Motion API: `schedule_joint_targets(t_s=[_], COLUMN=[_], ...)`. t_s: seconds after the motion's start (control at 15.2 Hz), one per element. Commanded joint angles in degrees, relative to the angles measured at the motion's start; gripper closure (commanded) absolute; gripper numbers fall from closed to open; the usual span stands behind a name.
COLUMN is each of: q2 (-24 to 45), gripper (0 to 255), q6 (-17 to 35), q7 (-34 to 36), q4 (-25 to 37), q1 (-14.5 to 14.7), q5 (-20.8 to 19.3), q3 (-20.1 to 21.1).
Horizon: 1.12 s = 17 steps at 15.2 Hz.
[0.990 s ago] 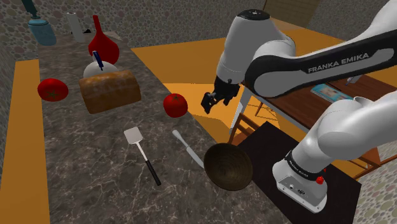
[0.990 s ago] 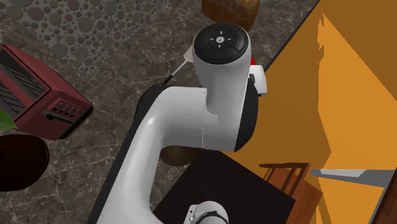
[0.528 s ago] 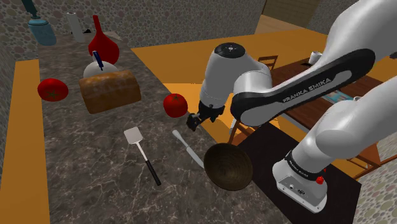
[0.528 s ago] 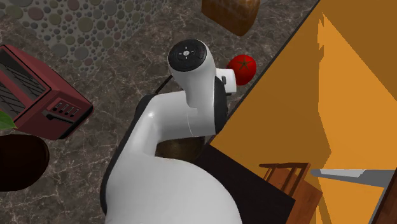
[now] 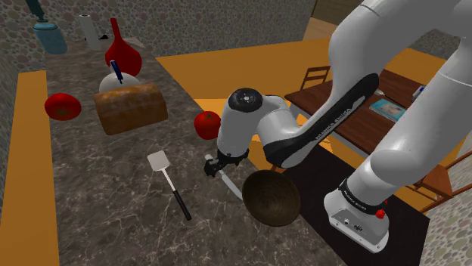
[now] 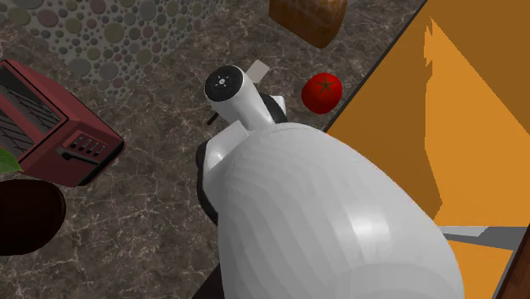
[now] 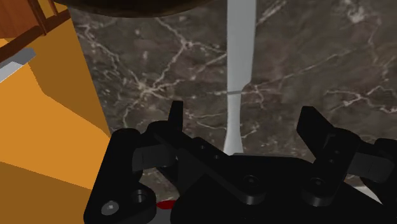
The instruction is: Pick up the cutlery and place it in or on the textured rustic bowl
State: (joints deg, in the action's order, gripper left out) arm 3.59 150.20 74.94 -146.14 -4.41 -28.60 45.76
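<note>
Claw (image 7: 242, 113) spread wide, gripping nothing, hovers low over the pale knife (image 7: 240, 44) on the counter (image 7: 159, 63), beside the bowl (image 5: 271, 198).

Place: we take this for a home kitchen with a dining corner.
Worktop: we see a dark marbled counter (image 5: 76, 211) bearing a bread loaf (image 5: 130, 107).
Food: a tomato (image 5: 63, 106) lies near the loaf, and a second tomato (image 5: 208, 125) on its other side.
Utensils: a spatula (image 5: 168, 180), a knife (image 5: 227, 181) and a brown bowl (image 5: 271, 198) lie stand-side of the loaf.
Appliance: we find a red toaster (image 6: 55, 123) well apart from the loaf.
Dining: a wooden table (image 5: 401, 87) and chair (image 5: 314, 77) stand off the counter, well apart from the loaf.
</note>
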Motion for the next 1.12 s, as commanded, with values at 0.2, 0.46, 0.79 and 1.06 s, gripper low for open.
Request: schedule_joint_targets(t_s=[0.2,0.46,0.79,1.06], q2=[6.53,8.23,8.23,8.32], gripper=[0,0,0,255], q6=[1.32,1.69,1.69,1.43], q7=[8.04,10.01,10.01,9.85], q4=[1.71,2.19,2.19,2.51], q1=[1.47,2.32,2.32,2.35], q5=[-11.27,-14.08,-14.07,-13.87], q3=[-3.49,-4.93,-4.93,-4.84])
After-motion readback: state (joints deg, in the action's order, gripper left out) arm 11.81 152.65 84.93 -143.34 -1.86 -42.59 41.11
